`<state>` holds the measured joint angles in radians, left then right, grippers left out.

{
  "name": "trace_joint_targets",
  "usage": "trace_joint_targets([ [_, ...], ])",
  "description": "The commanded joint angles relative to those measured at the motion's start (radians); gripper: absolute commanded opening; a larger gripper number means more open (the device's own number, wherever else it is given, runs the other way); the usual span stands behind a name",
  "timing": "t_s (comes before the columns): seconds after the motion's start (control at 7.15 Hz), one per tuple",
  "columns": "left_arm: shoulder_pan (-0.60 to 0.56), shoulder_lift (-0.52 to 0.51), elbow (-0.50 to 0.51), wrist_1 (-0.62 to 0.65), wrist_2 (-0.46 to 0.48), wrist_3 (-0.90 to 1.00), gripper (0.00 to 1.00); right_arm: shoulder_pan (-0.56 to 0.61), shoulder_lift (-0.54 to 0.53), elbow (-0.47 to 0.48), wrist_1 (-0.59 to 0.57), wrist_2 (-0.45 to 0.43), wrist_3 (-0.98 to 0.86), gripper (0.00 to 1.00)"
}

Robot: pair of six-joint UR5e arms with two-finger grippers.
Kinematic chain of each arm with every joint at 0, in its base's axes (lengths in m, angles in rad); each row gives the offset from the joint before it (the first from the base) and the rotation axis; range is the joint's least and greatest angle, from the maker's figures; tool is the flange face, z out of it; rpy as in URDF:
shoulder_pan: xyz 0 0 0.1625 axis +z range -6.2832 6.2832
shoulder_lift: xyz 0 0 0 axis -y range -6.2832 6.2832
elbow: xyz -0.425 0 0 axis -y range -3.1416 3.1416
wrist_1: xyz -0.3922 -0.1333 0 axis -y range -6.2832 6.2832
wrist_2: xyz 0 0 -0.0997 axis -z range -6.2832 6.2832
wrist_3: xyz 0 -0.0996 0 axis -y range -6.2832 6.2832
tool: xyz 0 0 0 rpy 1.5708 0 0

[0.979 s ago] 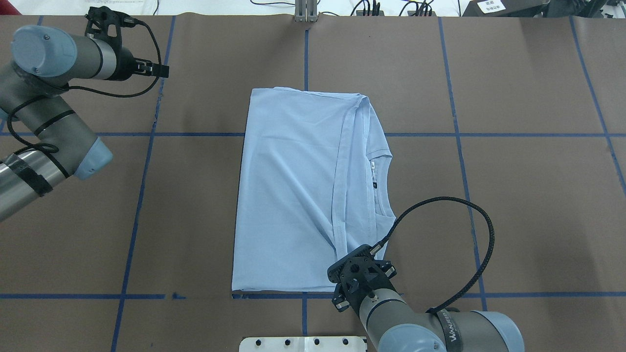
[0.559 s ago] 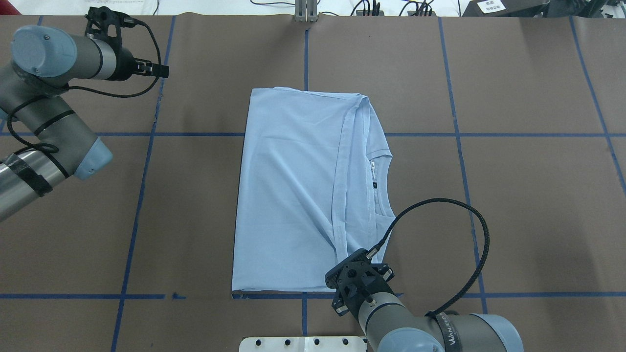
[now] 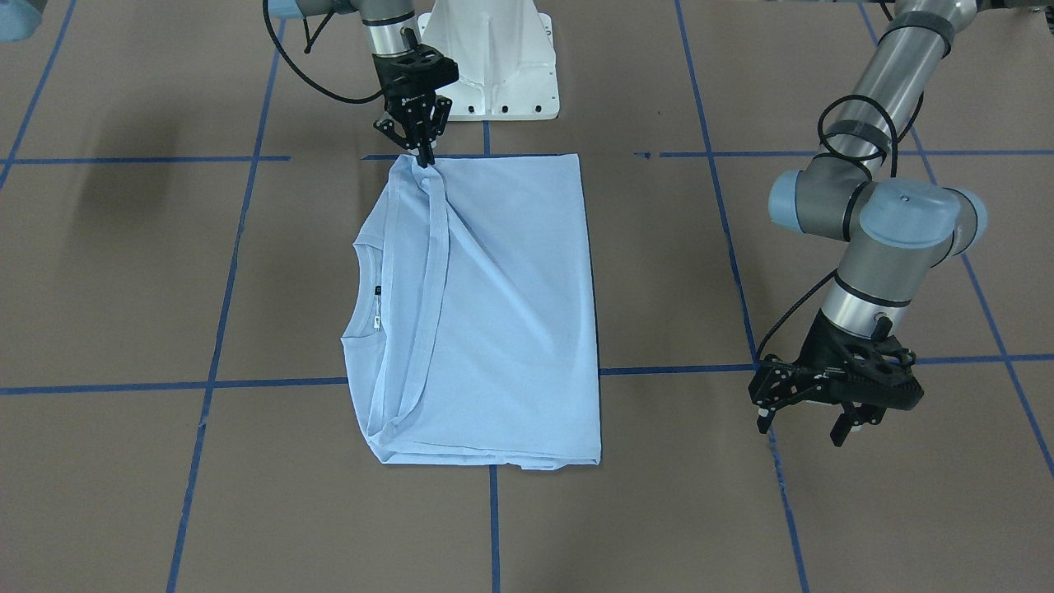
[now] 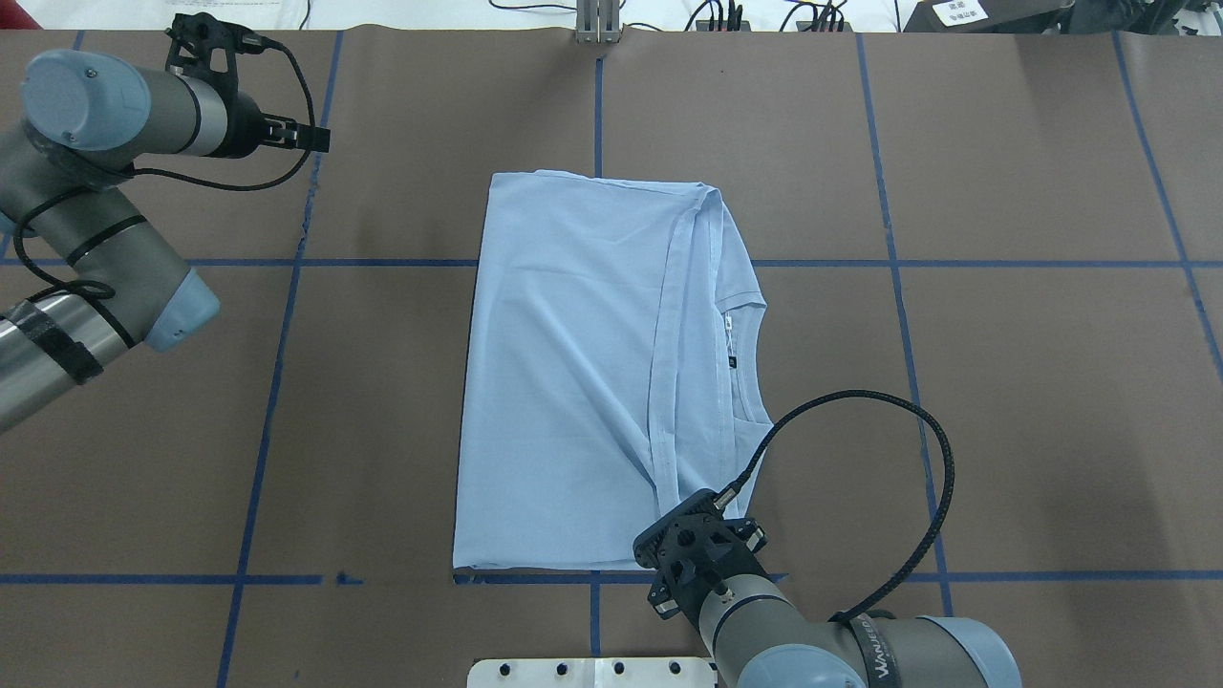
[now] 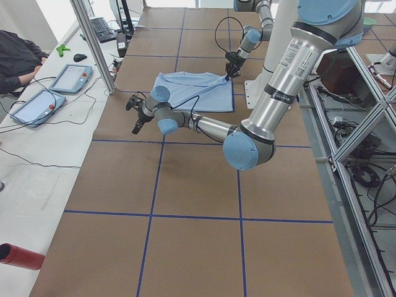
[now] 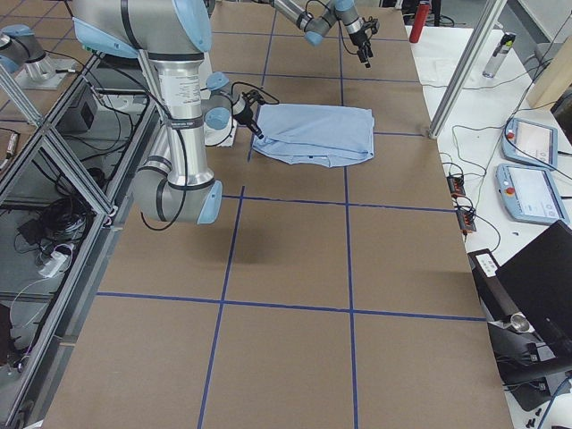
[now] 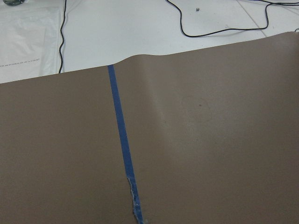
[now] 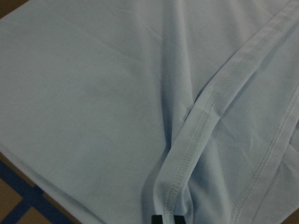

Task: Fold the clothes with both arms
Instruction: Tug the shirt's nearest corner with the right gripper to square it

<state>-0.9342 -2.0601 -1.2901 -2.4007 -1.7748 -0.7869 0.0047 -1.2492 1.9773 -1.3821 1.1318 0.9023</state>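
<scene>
Now right gripper (image 3: 423, 158) pinches T-shirt (image 3: 510, 313) hem corner nearest pedestal (image 3: 494, 74); we expect limp, light cloth; left gripper (image 3: 800, 430) spread.

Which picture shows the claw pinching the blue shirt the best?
The front-facing view: the right gripper shows whole, fingertips closed on the corner hem of the T-shirt. Overhead, its own wrist hides the fingers. The right wrist view catches only the fingertips at the bottom edge. Both side views show it tiny.
</scene>
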Motion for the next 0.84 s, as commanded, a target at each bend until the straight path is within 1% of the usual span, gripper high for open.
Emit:
trace_joint_targets([
  [0.0, 0.0, 0.0, 0.0, 0.0, 0.0, 0.0, 1.0, 0.001, 0.001, -0.002, 0.0, -0.01, 0.001, 0.0],
  [0.14, 0.0, 0.0, 0.0, 0.0, 0.0, 0.0, 1.0, 0.003, 0.002, -0.006, 0.0, -0.047, 0.001, 0.0],
  [0.56, 0.002, 0.0, 0.0, 0.0, 0.0, 0.0, 1.0, 0.018, 0.005, 0.008, 0.002, -0.049, 0.02, 0.0],
  [0.7, 0.002, 0.0, 0.0, -0.002, 0.0, 0.0, 1.0, 0.02, -0.015, 0.015, 0.003, -0.049, 0.064, 0.0],
])
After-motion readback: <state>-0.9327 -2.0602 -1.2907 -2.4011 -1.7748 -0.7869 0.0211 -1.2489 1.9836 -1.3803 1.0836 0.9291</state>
